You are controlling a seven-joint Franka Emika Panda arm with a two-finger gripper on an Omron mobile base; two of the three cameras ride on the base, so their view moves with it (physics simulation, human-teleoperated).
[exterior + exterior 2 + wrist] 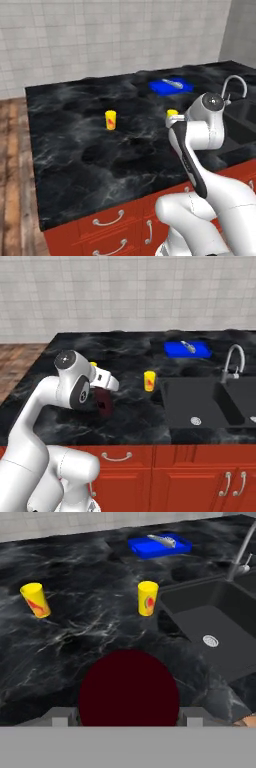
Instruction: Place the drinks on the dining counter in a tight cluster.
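My gripper (129, 718) is shut on the dark maroon bottle (129, 687), its fingers at the bottle's two sides. In the right base view the maroon bottle (104, 401) hangs under my hand, low over the dining counter (135, 423); I cannot tell whether it touches. One yellow can (35, 600) stands far left on the slab, the other yellow can (147, 598) near the sink's corner. They also show as the left can (110, 120) and the right can (149, 381). The white red-capped bottle and the pale blue-capped bottle are out of view.
A black sink (210, 401) with a curved faucet (232, 362) is sunk into the right of the slab. A flat blue tray (187, 349) holding a small grey item lies at the back. Red drawer fronts (107, 225) run below the front edge.
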